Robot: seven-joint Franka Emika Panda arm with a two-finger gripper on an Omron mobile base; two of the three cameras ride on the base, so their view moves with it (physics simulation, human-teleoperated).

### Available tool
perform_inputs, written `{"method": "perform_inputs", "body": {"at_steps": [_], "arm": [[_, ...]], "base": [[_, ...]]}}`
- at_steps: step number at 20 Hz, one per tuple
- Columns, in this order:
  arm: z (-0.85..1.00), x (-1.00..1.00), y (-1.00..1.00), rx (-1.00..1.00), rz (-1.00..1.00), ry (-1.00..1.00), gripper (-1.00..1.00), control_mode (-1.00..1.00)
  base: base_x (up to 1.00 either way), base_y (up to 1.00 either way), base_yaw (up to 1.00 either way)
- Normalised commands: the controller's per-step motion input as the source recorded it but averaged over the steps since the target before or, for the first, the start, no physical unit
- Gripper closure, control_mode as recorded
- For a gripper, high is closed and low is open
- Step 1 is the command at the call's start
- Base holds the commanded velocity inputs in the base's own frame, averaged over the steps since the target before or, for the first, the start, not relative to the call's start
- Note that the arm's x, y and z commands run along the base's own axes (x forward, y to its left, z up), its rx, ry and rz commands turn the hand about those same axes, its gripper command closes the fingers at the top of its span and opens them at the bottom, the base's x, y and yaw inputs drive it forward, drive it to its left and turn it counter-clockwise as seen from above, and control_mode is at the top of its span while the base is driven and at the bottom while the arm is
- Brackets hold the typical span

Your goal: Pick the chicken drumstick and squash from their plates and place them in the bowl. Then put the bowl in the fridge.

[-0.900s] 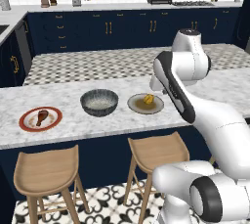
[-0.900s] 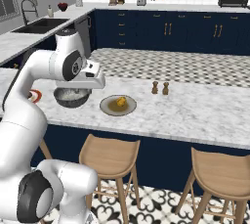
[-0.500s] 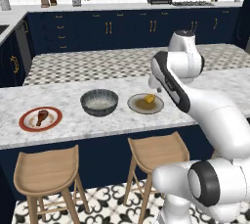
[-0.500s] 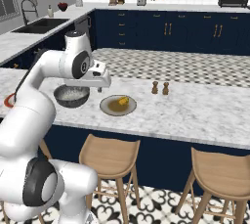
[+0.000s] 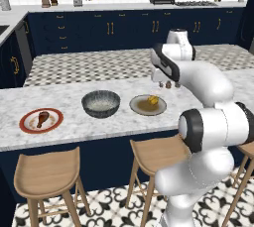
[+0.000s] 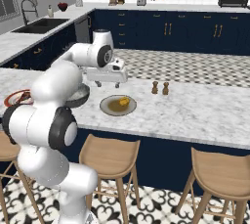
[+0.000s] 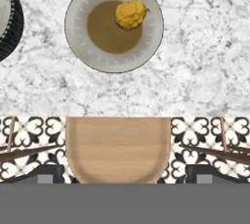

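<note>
The chicken drumstick (image 5: 42, 119) lies on the red-rimmed white plate (image 5: 26, 123) at the left of the marble counter. The dark ribbed bowl (image 5: 100, 103) stands empty in the middle. To its right the yellow squash (image 5: 153, 100) (image 6: 124, 102) (image 7: 131, 14) sits on the grey-beige plate (image 5: 141, 106) (image 6: 110, 105) (image 7: 80, 17). My gripper (image 6: 108, 84) (image 7: 124, 173) hangs open and empty above the counter's front edge, near that plate on the stool side. The fridge is out of view.
Two small shakers (image 6: 160, 88) stand on the counter behind and right of the squash plate. Wooden stools (image 5: 47, 171) (image 5: 158, 154) (image 7: 118, 147) line the counter's front. A sink (image 6: 41, 24) is on the far left counter.
The gripper's jaws have spread from narrow to wide open. The hand has drifted a little to the right, toward the squash plate. Food, plates and bowl have not moved.
</note>
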Motion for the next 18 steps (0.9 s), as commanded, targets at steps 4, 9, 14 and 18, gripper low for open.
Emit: {"method": "perform_inputs", "body": {"at_steps": [4,9,14,18], "arm": [[-0.41,1.00,0.00,0.02,0.01,0.03,-1.00,-1.00],[-0.55,0.98,0.00,0.00,0.01,0.03,-1.00,-1.00],[-0.63,0.58,-0.03,0.00,0.02,0.07,-1.00,-1.00],[-0.70,0.65,-0.10,0.00,0.02,0.10,-1.00,-1.00]], "base": [[0.00,0.00,0.00],[0.00,0.00,0.00],[0.00,0.00,0.00],[0.00,0.00,0.00]]}}
